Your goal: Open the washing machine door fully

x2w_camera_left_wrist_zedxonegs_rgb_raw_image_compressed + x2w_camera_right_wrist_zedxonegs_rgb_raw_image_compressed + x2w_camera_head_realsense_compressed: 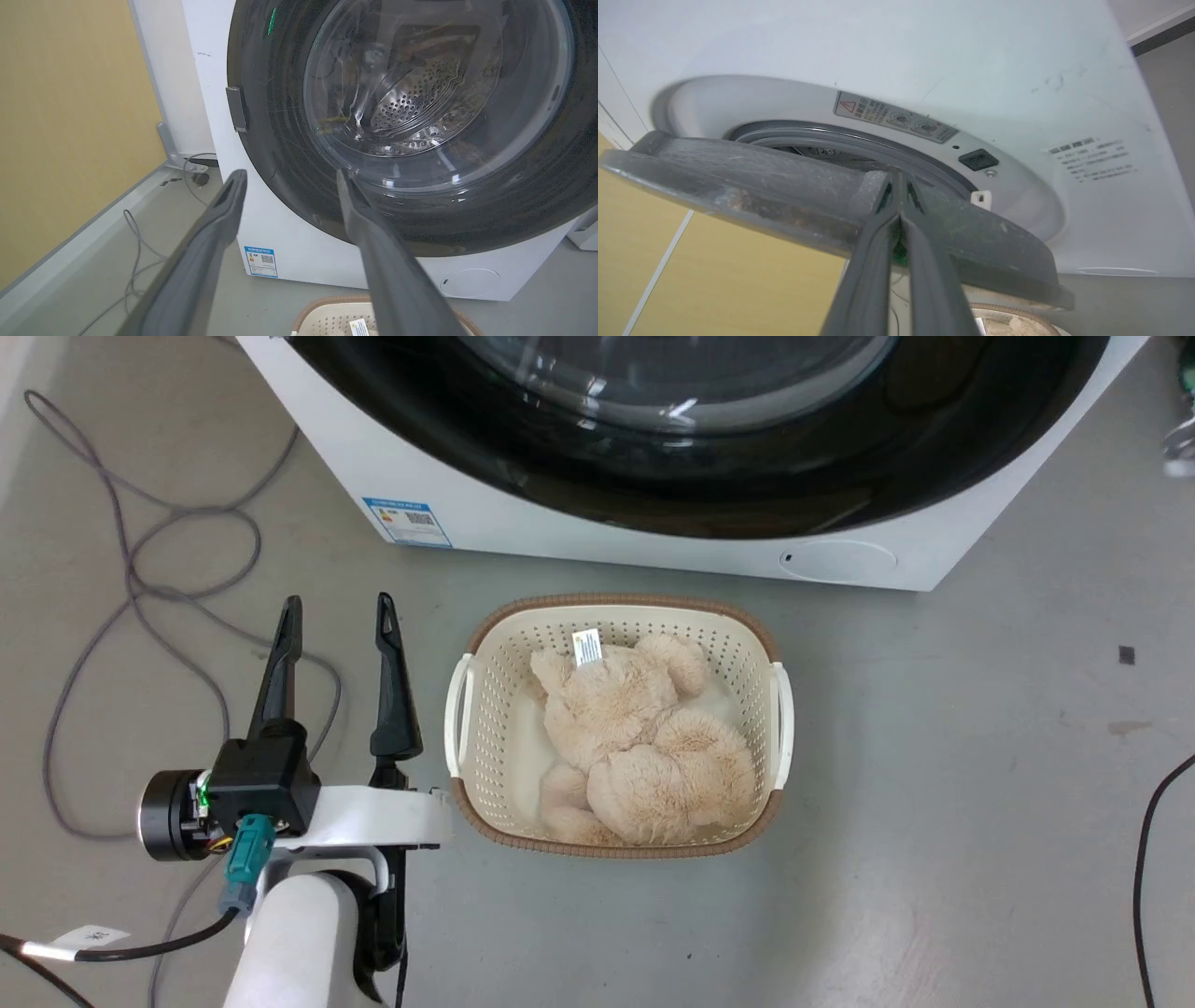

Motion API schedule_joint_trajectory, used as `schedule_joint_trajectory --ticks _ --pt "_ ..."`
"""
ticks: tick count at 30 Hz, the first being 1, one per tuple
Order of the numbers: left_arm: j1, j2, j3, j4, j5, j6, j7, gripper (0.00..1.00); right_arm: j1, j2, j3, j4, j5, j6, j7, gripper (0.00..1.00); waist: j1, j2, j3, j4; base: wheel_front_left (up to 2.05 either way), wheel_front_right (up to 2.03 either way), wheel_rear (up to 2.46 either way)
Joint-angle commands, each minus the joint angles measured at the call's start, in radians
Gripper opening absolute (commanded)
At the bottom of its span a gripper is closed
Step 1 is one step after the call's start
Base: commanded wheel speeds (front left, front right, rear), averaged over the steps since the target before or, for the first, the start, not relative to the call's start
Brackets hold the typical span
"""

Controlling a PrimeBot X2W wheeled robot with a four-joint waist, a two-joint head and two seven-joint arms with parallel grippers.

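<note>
The left gripper [338, 602] hangs idle, jaws wide apart around nothing. The door [275, 154] stands ahead of its tips, and a basket [616, 604] lies to the right of its right finger. The door is ajar, swung a little off the washer [1017, 70]. The right gripper [896, 182] has its jaws pressed together on the door's rim. The door looks heavy, stiff and slick, its glass fragile, so it is best held at that rim and swung steadily.
</note>
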Motion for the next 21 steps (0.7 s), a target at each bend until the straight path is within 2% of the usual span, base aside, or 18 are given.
schedule_joint_trajectory --ticks 1,11,21 --pt "-0.002 0.001 0.005 0.002 0.005 -0.003 -0.005 1.0 0.031 0.045 0.032 -0.02 0.005 0.008 0.018 0.0 0.0 0.0 -0.007 -0.004 0.0 0.0 0.0" --pt "0.017 0.001 0.011 0.012 0.011 -0.011 -0.005 1.0 0.123 0.081 0.042 -0.077 0.055 0.008 -0.012 0.0 0.0 0.0 -0.057 -0.018 0.0 0.0 0.0" --pt "0.045 0.001 0.02 0.021 0.021 -0.022 -0.005 1.0 0.214 0.114 0.026 -0.105 0.087 0.008 -0.104 0.0 0.0 0.0 -0.117 -0.024 0.0 0.0 0.0"
